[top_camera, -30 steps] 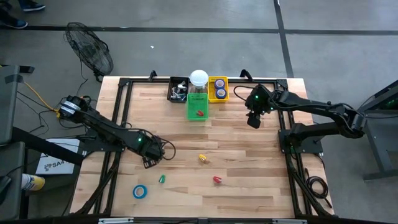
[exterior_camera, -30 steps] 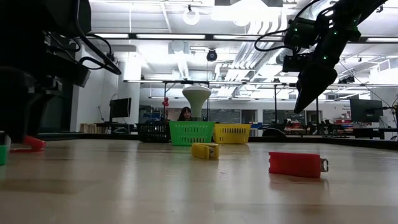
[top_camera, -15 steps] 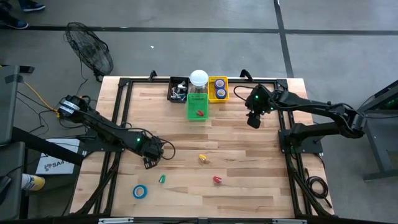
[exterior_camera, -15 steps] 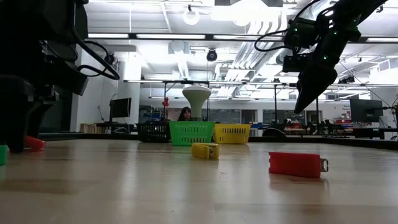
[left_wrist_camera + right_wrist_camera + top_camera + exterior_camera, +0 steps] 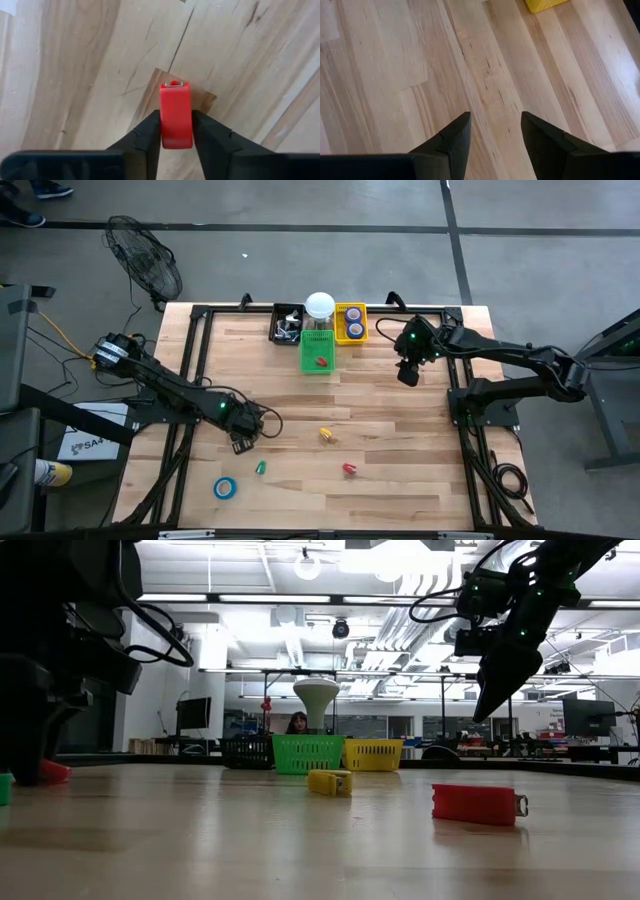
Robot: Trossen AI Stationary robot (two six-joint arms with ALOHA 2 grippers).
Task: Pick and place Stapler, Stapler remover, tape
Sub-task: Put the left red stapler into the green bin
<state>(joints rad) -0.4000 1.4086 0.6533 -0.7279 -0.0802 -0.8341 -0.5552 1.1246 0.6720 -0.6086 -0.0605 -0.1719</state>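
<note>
The left arm reaches low across the counter (image 5: 400, 480) from its left edge, its left pincer (image 5: 176, 131) pressed down near that edge, fingers (image 5: 148, 131) closed on a small red stapler remover (image 5: 175, 115) lying flat on the wood. The right arm hangs raised near the far right corner, beside the yellow basket (image 5: 351, 323); the right pincer (image 5: 492, 131) is parted and holds nothing. A blue tape roll (image 5: 225, 488) lies near the front left corner.

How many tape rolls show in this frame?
3. A blue roll lies loose on the table, left side; two rolls sit in the yellow basket. More could be hidden in the baskets.
</note>
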